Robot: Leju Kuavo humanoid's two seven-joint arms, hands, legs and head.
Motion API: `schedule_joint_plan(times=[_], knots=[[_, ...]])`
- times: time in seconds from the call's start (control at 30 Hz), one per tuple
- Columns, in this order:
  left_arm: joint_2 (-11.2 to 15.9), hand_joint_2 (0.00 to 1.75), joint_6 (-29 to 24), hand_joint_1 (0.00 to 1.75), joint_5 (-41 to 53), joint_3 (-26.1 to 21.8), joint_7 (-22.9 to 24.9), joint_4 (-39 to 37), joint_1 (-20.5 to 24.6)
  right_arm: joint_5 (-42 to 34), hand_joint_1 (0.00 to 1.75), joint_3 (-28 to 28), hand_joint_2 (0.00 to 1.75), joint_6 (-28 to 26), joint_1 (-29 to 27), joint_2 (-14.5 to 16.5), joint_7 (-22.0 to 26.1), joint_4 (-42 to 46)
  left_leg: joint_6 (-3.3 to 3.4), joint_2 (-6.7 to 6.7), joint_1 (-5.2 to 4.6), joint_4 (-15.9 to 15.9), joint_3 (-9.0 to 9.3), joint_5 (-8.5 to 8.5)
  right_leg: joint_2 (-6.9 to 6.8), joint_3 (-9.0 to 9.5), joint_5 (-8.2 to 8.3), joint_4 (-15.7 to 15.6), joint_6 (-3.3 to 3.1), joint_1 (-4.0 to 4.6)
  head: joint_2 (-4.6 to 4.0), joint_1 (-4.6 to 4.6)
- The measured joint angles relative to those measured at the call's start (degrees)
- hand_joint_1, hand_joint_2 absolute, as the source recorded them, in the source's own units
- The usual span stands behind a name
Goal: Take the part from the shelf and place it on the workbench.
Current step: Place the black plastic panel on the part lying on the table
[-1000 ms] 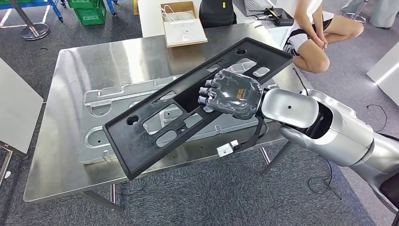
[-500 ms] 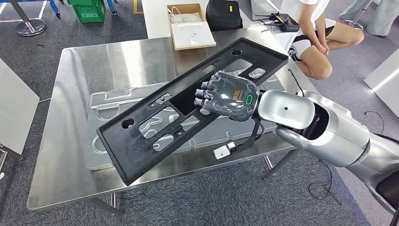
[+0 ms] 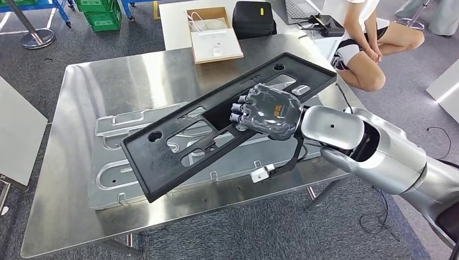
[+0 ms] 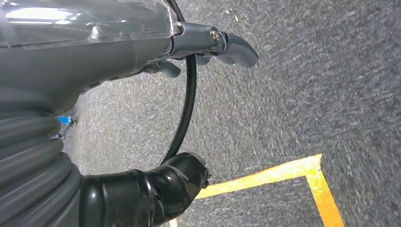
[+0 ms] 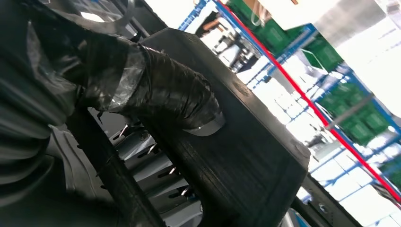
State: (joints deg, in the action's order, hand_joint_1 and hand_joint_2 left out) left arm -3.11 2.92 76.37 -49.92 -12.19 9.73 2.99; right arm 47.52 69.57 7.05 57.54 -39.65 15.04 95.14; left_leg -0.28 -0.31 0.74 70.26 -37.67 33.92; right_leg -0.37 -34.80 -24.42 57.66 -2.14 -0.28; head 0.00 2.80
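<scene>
Steel workbench (image 3: 103, 81) bears a grey panel (image 3: 108, 179) beneath the black part (image 3: 162, 162).

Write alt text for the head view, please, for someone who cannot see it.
A silver robot arm's right hand grips a long black plastic panel with cut-out holes, holding it tilted over a steel workbench where a grey metal panel lies flat. Beyond the bench sit a cardboard box and a crouching person.
</scene>
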Motion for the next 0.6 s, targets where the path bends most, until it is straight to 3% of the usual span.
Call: schedule_joint_plan(times=[0.03,0.07,0.1,0.13,0.2,0.23,0.33,0.4,0.53,0.57,0.6], knots=[[0.1,1.75,0.0,0.00,0.0,-0.1,-0.1,0.0,-0.1,0.0,1.75,0.0,1.75,0.0,-0.5,0.0,0.0,-0.1,-0.19,0.01,0.06,2.7,-1.79,0.46,0.05,0.05,-0.18,0.1,0.00,-0.02,0.00,0.00],[0.1,1.75,0.0,0.00,0.1,-0.1,-0.2,0.0,-0.1,0.1,1.75,-0.1,1.75,0.0,-1.0,-0.1,0.0,-0.3,-0.34,0.01,0.12,3.5,-2.70,-0.23,0.14,0.12,-0.41,0.3,0.06,-0.05,0.00,0.00],[0.2,1.75,0.0,0.00,0.2,-0.1,-0.3,0.0,-0.2,0.1,1.75,-0.2,1.75,0.0,-1.4,-0.2,0.1,-0.4,-0.43,0.03,0.18,2.2,-2.55,-2.01,0.23,0.20,-0.70,0.6,0.17,-0.10,0.00,-0.01],[0.2,1.75,0.0,0.00,0.3,-0.2,-0.4,0.0,-0.2,0.1,1.75,-0.3,1.75,-0.1,-1.9,-0.2,0.1,-0.5,-0.47,0.05,0.26,-1.0,-1.45,-4.50,0.31,0.31,-1.09,1.0,0.37,-0.18,0.00,0.00],[0.3,1.75,0.1,0.00,0.4,-0.2,-0.5,0.0,-0.2,0.3,1.75,-0.7,1.75,-0.5,-2.4,-0.4,0.0,-0.8,-0.23,0.05,0.24,-7.4,1.12,-7.41,0.39,0.22,-1.87,2.0,0.97,-0.13,0.00,-0.01],[0.3,1.75,0.1,0.00,0.4,-0.2,-0.6,0.0,-0.2,0.4,1.75,-0.9,1.75,-0.7,-2.6,-0.5,0.0,-0.9,0.06,0.02,0.17,-9.1,1.83,-7.82,0.40,0.08,-2.10,2.4,1.28,-0.05,0.00,0.00],[0.3,1.75,0.2,0.00,0.5,-0.2,-0.6,0.0,-0.2,0.5,1.75,-1.3,1.75,-0.9,-3.2,-0.8,-0.1,-1.3,1.12,-0.10,0.00,-9.9,2.11,-7.72,0.41,-0.14,-2.17,2.5,1.90,0.10,0.00,0.01],[0.3,1.75,0.2,0.00,0.5,-0.2,-0.6,0.0,-0.2,0.5,1.75,-1.7,1.75,-0.9,-3.5,-1.0,-0.1,-1.5,1.83,-0.07,0.17,-10.4,2.39,-7.95,0.41,-0.62,-3.26,3.8,2.32,-0.04,0.00,0.03],[0.3,1.75,0.2,0.00,0.5,-0.2,-0.9,0.0,-0.1,0.6,1.75,-2.3,1.75,-1.0,-4.3,-1.3,-0.1,-1.8,2.58,-0.07,0.19,-10.7,2.60,-8.04,0.40,-6.52,-8.88,16.1,3.08,-0.25,0.00,0.03],[0.4,1.75,0.2,0.00,0.5,-0.2,-0.9,0.0,-0.1,0.6,1.75,-2.3,1.75,-1.0,-4.7,-1.3,-0.1,-1.8,2.63,-0.09,0.13,-10.7,2.63,-8.01,0.40,-7.51,-8.99,17.7,3.07,-0.28,0.00,0.04],[0.4,1.75,0.1,0.00,0.6,-0.2,-0.9,0.0,-0.1,0.6,1.75,-2.3,1.75,-1.0,-5.0,-1.3,0.0,-1.9,2.67,-0.12,0.06,-10.7,2.68,-7.97,0.40,-7.53,-8.09,17.4,2.96,-0.30,0.00,0.04]])
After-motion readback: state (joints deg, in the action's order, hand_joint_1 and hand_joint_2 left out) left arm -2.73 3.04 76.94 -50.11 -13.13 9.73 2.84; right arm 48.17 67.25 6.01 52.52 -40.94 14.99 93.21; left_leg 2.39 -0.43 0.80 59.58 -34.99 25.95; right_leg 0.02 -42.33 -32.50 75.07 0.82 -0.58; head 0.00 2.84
